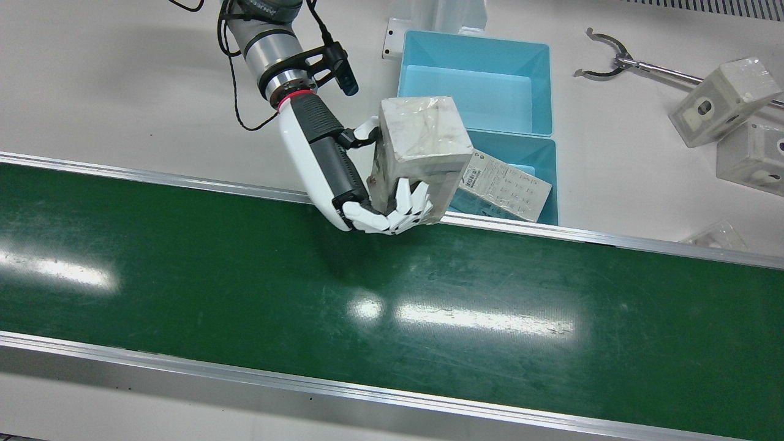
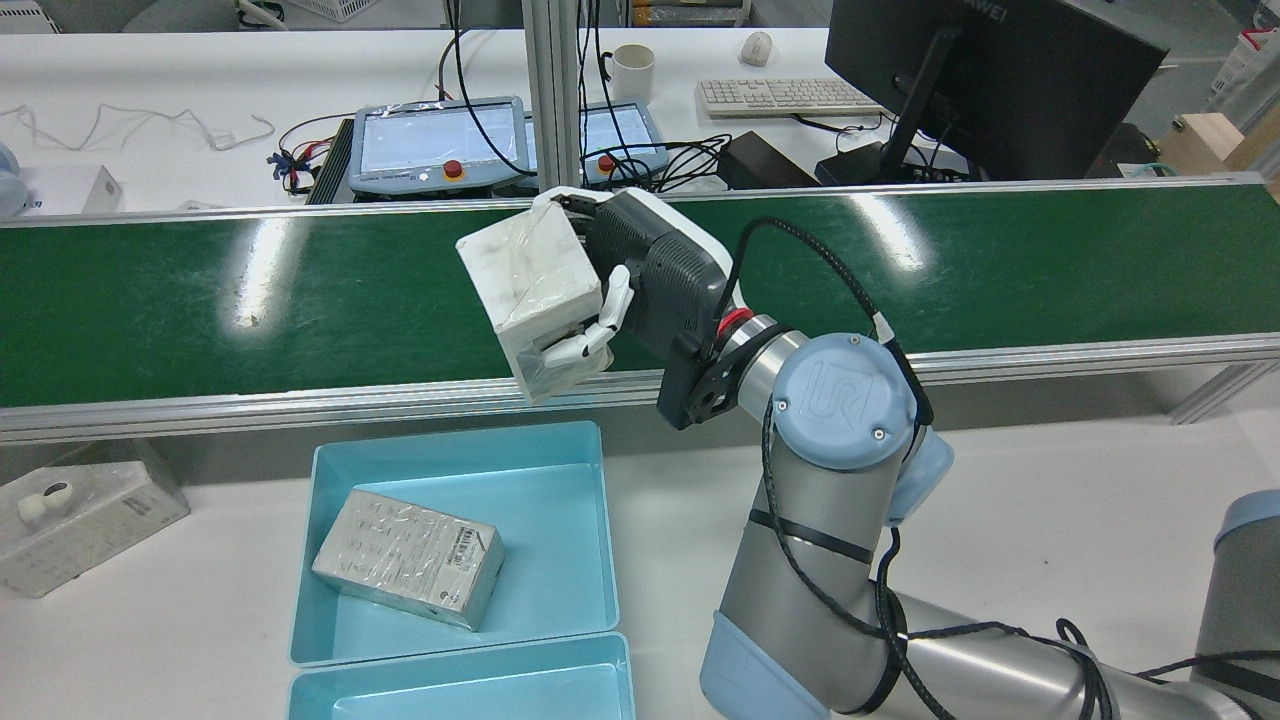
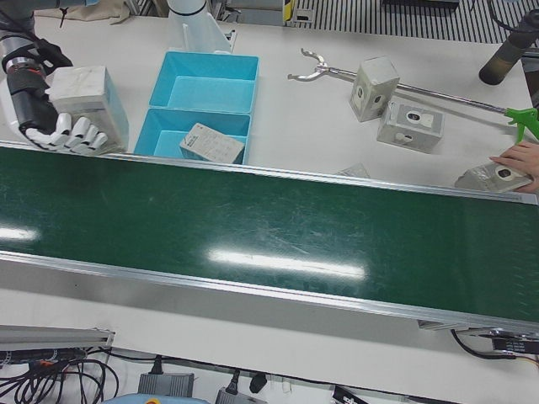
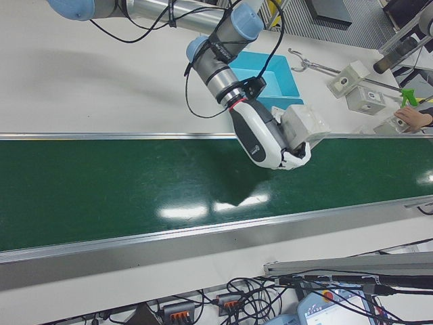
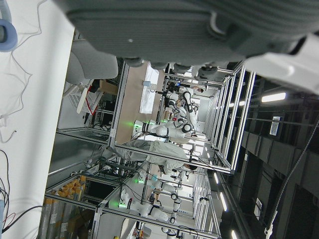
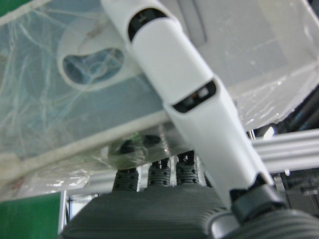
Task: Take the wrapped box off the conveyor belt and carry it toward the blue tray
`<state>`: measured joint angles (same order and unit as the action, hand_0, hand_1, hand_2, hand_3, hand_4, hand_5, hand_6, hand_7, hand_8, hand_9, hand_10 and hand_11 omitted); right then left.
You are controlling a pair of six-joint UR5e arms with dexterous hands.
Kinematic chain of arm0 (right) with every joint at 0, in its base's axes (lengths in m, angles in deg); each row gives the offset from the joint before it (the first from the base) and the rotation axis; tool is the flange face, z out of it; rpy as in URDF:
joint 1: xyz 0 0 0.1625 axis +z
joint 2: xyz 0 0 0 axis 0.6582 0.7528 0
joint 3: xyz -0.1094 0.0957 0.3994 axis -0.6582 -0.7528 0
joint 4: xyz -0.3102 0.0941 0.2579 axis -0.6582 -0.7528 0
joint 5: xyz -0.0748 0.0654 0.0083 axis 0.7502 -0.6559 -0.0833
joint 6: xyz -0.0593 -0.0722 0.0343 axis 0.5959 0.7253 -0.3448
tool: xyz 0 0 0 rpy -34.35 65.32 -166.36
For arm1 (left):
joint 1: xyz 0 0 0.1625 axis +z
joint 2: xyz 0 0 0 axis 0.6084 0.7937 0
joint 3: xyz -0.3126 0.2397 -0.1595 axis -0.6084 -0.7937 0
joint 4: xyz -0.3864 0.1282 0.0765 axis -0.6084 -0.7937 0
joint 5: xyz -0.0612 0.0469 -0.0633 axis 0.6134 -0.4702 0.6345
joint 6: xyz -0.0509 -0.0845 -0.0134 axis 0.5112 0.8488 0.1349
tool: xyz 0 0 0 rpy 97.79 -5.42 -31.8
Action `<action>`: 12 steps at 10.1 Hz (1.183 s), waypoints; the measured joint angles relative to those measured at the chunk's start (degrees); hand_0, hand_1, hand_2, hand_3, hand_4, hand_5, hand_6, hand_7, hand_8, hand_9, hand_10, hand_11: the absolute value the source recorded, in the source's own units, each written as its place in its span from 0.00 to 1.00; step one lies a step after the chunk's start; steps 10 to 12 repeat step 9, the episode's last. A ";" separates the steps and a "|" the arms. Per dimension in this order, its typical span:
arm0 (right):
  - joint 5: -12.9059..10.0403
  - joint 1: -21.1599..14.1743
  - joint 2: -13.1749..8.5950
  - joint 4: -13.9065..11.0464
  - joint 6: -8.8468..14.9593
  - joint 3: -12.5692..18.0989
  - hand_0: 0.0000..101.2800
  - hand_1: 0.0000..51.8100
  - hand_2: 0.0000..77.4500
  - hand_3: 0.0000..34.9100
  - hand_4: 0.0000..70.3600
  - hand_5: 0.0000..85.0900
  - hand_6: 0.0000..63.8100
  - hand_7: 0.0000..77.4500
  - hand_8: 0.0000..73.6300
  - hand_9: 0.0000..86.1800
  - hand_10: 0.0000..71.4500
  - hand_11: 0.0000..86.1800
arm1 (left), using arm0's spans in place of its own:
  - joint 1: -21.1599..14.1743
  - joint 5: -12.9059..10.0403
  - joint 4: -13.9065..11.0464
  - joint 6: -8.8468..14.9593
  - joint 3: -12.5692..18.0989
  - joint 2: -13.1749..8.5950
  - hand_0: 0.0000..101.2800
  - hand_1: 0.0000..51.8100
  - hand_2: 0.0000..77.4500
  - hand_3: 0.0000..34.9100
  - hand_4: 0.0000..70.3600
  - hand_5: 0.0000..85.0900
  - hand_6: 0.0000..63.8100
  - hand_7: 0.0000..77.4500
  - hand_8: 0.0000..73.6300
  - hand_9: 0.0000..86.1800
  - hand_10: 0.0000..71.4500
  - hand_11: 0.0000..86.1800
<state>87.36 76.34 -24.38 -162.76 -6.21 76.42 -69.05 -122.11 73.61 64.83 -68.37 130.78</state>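
- Above the near rail of the conveyor belt (image 1: 245, 294), on the tray side, the wrapped box (image 1: 422, 138) is held clear of the green surface by the right hand (image 1: 343, 177), seen near the middle of the front view.
- The fingers (image 1: 407, 205) are wrapped up one face of the box from below and the thumb is pressed against another face, so the box is clamped and tilted, 1 corner raised.
- Just right of the hand, the blue tray (image 1: 539, 79) is seen in 2 compartments; the nearer 1 is already occupied by another wrapped box (image 1: 505, 187), lying flat, label up.
- Farther right on the white table, a reaching tool (image 1: 618, 61) and 2 loose wrapped boxes (image 1: 726, 98) are left well apart from the work.
- The pick is judged complete and the carry is in hand: the held box hangs over the belt's edge, beside the tray rather than over it.
- The next move is judged to call for a short sideways travel toward the tray, with the clamp kept firm on the slippery wrap and the tilt watched.
- The left hand is glimpsed only in its own camera; whether its fingers are apart or together cannot be told.
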 joint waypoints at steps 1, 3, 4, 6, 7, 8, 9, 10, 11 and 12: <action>0.31 -2.38 0.01 -0.22 0.11 0.91 0.60 0.11 0.42 0.00 0.50 0.74 0.70 0.51 0.67 0.51 0.60 0.44 | 0.00 0.00 0.00 0.00 0.00 0.00 0.00 0.00 0.01 0.00 0.00 0.01 0.01 0.01 0.01 0.00 0.01 0.01; 0.66 -6.30 0.26 -0.29 0.22 1.70 0.61 0.03 0.44 0.00 0.48 0.78 0.71 0.51 0.61 0.56 0.55 0.47 | 0.00 0.00 0.00 0.00 0.00 0.00 0.00 0.00 0.01 0.00 0.00 0.01 0.00 0.01 0.01 0.00 0.01 0.01; 0.67 -7.79 0.37 -0.18 0.26 2.12 0.59 0.06 0.39 0.00 0.36 0.84 0.68 0.48 0.53 0.56 0.34 0.40 | 0.00 0.00 0.00 0.00 0.00 0.00 0.00 0.00 0.01 0.00 0.00 0.01 0.01 0.01 0.01 0.00 0.01 0.01; 0.74 -9.86 0.33 0.02 0.33 2.68 0.59 0.23 0.28 0.07 0.25 0.79 0.61 0.41 0.43 0.53 0.17 0.30 | 0.00 0.00 0.00 0.00 0.00 0.00 0.00 0.00 0.01 0.00 0.00 0.01 0.01 0.01 0.01 0.00 0.00 0.01; 1.07 -10.46 0.26 0.08 0.33 2.79 0.50 0.47 0.16 0.18 0.25 0.55 0.41 0.30 0.15 0.33 0.00 0.03 | 0.00 0.00 0.00 0.00 0.00 0.00 0.00 0.00 0.01 0.00 0.00 0.01 0.01 0.01 0.01 0.01 0.01 0.01; 1.94 -10.93 0.18 0.08 0.33 2.84 0.50 0.47 0.16 0.18 0.25 0.55 0.41 0.30 0.15 0.33 0.00 0.03 | 0.00 0.00 0.00 0.00 0.00 0.00 0.00 0.00 0.01 0.00 0.00 0.01 0.01 0.01 0.01 0.01 0.01 0.01; 2.81 -11.20 0.17 0.07 0.35 2.89 0.47 0.23 0.13 0.18 0.20 0.41 0.27 0.17 0.00 0.21 0.00 0.02 | 0.00 0.00 0.00 0.00 0.00 0.00 0.00 0.00 0.01 0.00 0.00 0.01 0.01 0.01 0.01 0.01 0.00 0.01; 2.81 -11.20 0.17 0.07 0.35 2.89 0.47 0.23 0.13 0.18 0.20 0.41 0.27 0.17 0.00 0.21 0.00 0.02 | 0.00 0.00 0.00 0.00 0.00 0.00 0.00 0.00 0.01 0.00 0.00 0.01 0.01 0.01 0.01 0.01 0.00 0.01; 2.81 -11.20 0.17 0.07 0.35 2.89 0.47 0.23 0.13 0.18 0.20 0.41 0.27 0.17 0.00 0.21 0.00 0.02 | 0.00 0.00 0.00 0.00 0.00 0.00 0.00 0.00 0.01 0.00 0.00 0.01 0.01 0.01 0.01 0.01 0.00 0.01; 2.81 -11.20 0.17 0.07 0.35 2.89 0.47 0.23 0.13 0.18 0.20 0.41 0.27 0.17 0.00 0.21 0.00 0.02 | 0.00 0.00 0.00 0.00 0.00 0.00 0.00 0.00 0.01 0.00 0.00 0.01 0.01 0.01 0.01 0.01 0.00 0.01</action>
